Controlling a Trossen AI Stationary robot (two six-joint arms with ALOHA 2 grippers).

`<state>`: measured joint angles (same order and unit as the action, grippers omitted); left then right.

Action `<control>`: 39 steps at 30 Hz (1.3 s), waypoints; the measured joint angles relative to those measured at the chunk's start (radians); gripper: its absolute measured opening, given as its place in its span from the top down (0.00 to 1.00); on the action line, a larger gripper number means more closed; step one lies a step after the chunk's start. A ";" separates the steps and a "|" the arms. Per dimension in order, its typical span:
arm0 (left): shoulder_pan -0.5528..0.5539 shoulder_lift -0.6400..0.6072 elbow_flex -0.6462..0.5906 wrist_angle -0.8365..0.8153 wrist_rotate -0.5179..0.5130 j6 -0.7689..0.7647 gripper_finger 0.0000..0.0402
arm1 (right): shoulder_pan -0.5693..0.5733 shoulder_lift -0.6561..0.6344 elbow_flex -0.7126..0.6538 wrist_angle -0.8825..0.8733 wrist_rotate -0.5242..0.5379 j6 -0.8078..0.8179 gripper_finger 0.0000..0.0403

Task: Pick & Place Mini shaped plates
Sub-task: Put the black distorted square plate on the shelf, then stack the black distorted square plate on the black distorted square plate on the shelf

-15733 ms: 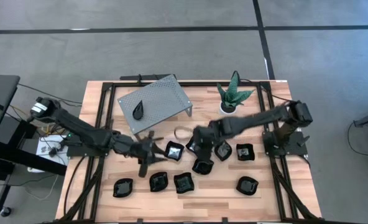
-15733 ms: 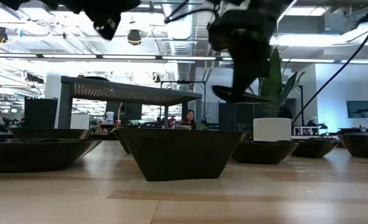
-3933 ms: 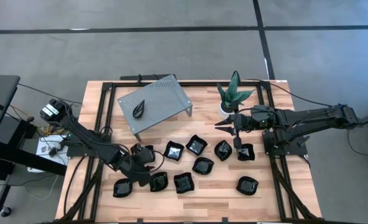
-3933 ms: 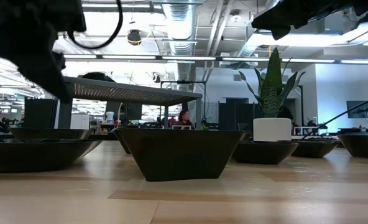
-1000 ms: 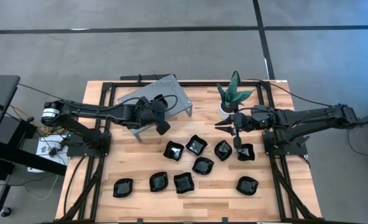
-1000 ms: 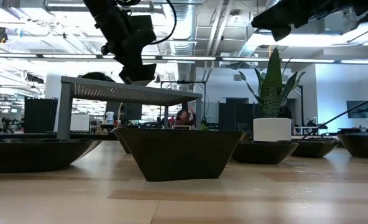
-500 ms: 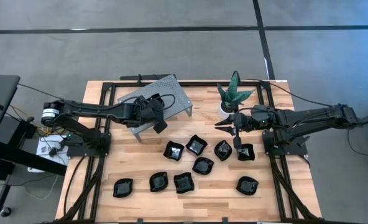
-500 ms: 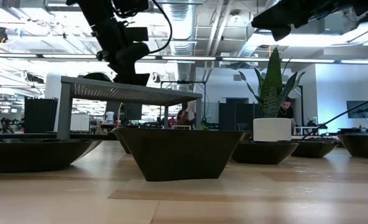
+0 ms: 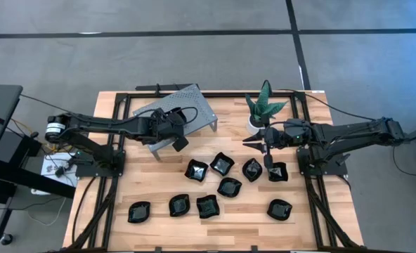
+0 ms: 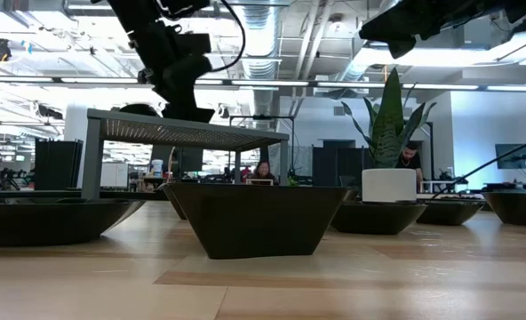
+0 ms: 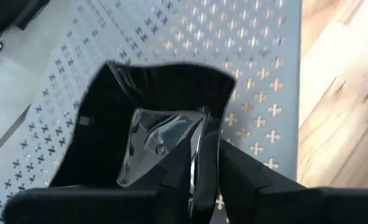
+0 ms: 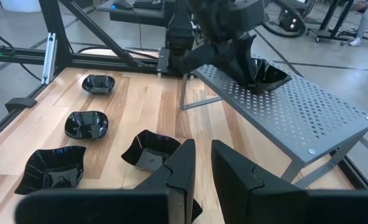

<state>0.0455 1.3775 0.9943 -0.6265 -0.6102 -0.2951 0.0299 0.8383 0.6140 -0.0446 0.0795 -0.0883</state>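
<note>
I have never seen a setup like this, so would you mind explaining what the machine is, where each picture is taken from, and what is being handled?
This is a robot with two dark jointed arms, each ending in a two-finger gripper, at a wooden table.

One picture looks straight down from overhead. One sits at table height, looking level across the dishes. The other two come from cameras on the arms' wrists.

On the table lie several small glossy black dishes, a grey perforated metal stand and a green spiky plant in a white pot.

The left gripper is over the stand, with a squarish wavy-rimmed black dish between its fingers. That dish sits on or just above the stand's top, and whether the fingers are gripping it or letting go cannot be told. The right gripper waits beside the plant, with nothing between its nearly closed fingers.
</note>
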 joint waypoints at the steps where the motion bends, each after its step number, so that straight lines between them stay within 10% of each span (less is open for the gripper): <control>1: -0.002 -0.011 0.000 0.005 0.000 -0.001 0.80 | 0.000 0.000 0.000 0.000 0.000 0.000 0.88; 12: -0.208 -0.174 0.001 0.232 0.055 0.002 0.78 | 0.000 0.000 0.000 0.000 0.000 0.000 0.88; 23: -0.559 0.160 0.000 0.398 0.144 0.141 0.78 | 0.000 0.000 0.000 -0.001 0.000 0.000 0.88; 39: -0.412 0.421 0.000 0.353 0.219 0.073 0.78 | 0.000 0.000 0.000 -0.007 0.000 0.000 0.88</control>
<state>-0.3667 1.7984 0.9939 -0.2731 -0.3908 -0.2218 0.0303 0.8387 0.6142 -0.0513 0.0795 -0.0879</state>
